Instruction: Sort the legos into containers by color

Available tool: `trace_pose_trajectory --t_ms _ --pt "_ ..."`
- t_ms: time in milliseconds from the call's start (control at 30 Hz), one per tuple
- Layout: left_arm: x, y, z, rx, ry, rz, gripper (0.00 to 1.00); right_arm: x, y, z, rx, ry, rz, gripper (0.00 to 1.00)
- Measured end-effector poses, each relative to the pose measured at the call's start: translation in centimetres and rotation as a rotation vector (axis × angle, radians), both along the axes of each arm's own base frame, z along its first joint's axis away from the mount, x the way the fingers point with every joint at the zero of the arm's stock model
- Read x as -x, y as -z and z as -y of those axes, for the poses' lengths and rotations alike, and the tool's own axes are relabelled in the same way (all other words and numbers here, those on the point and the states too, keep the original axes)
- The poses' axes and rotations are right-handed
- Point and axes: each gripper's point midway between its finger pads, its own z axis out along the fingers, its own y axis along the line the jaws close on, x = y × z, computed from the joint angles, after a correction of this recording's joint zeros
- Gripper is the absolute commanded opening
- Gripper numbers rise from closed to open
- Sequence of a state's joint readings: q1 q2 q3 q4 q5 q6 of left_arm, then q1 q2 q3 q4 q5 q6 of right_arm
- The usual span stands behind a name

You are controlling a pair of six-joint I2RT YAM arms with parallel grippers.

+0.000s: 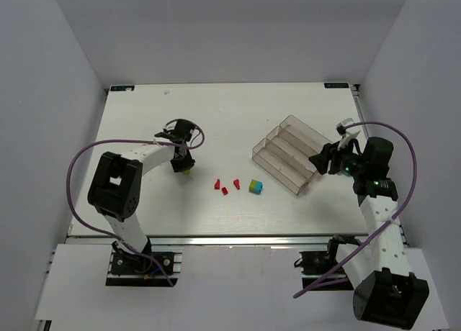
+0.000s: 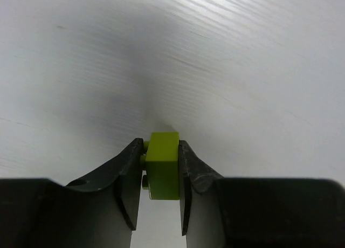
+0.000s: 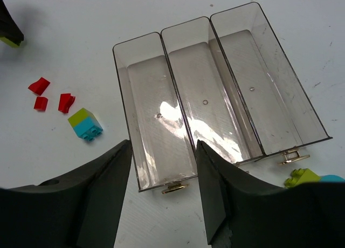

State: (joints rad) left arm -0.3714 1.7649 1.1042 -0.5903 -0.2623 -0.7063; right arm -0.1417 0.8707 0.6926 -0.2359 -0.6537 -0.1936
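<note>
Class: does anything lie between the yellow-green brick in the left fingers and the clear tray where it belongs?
Partly. Three red bricks and a green-and-cyan stack lie between the yellow-green brick and the tray, just nearside of the straight line. The right fingers hover at the tray's right end.

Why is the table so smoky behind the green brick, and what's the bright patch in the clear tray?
Left wrist view: the yellow-green brick is crisp, and a soft grey shadow darkens the table beyond it. Right wrist view: that patch is light glaring off the floor of the clear tray.
</note>
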Motion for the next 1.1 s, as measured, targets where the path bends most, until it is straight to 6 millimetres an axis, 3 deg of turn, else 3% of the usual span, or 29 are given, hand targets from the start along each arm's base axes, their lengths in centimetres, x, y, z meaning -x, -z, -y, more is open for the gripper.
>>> trace_pose_trajectory --t_ms 67,167,367,467,567,633,800,867,933,967,1000,1067,1100 --pt "0.0 -0.8 1.2 0.041 0.062 0.011 0.0 0.0 0.0 0.0 0.0 -0.001 0.001 0.54" --pt "-0.6 -3.6 5.3 0.17 0.227 0.072 0.0 0.0 0.0 0.0 0.0 -0.003 0.002 0.52" --pt "-3.9 -12.9 17.4 0.441 0.621 0.278 0.0 0.0 0.0 -0.1 0.002 -0.005 0.003 0.51" --pt "-5.7 -15.3 22.9 0.513 0.736 0.33 0.0 0.0 0.0 0.0 0.006 0.0 0.003 0.51" --pt "-6.1 -14.1 26.5 0.547 0.778 0.295 0.0 -0.1 0.0 0.2 0.011 0.007 0.005 0.51" --pt "-5.5 -12.0 28.2 0.554 0.785 0.239 0.0 -0.2 0.1 0.3 0.015 0.012 0.005 0.51" --pt "-3.3 -8.0 30.4 0.546 0.785 0.116 0.05 -0.2 0.1 0.3 0.017 0.014 0.005 0.51" --pt "-2.6 -7.8 31.4 0.546 0.798 0.103 0.14 -0.2 0.1 0.2 0.017 0.013 0.005 0.51" --pt "-2.3 -8.3 32.2 0.55 0.806 0.111 0.34 -0.2 0.1 0.2 0.017 0.012 0.005 0.51" --pt "-2.2 -8.6 32.6 0.551 0.812 0.119 0.49 -0.2 0.1 0.2 0.018 0.012 0.005 0.51" --pt "-2.1 -8.9 32.9 0.549 0.817 0.126 0.57 -0.2 0.1 0.3 0.018 0.012 0.006 0.52" --pt "-2.0 -9.4 33.4 0.548 0.826 0.14 0.7 -0.2 0.1 0.2 0.02 0.011 0.007 0.52" --pt "-1.9 -9.7 33.7 0.548 0.829 0.149 0.71 -0.2 0.1 0.3 0.02 0.01 0.007 0.53"
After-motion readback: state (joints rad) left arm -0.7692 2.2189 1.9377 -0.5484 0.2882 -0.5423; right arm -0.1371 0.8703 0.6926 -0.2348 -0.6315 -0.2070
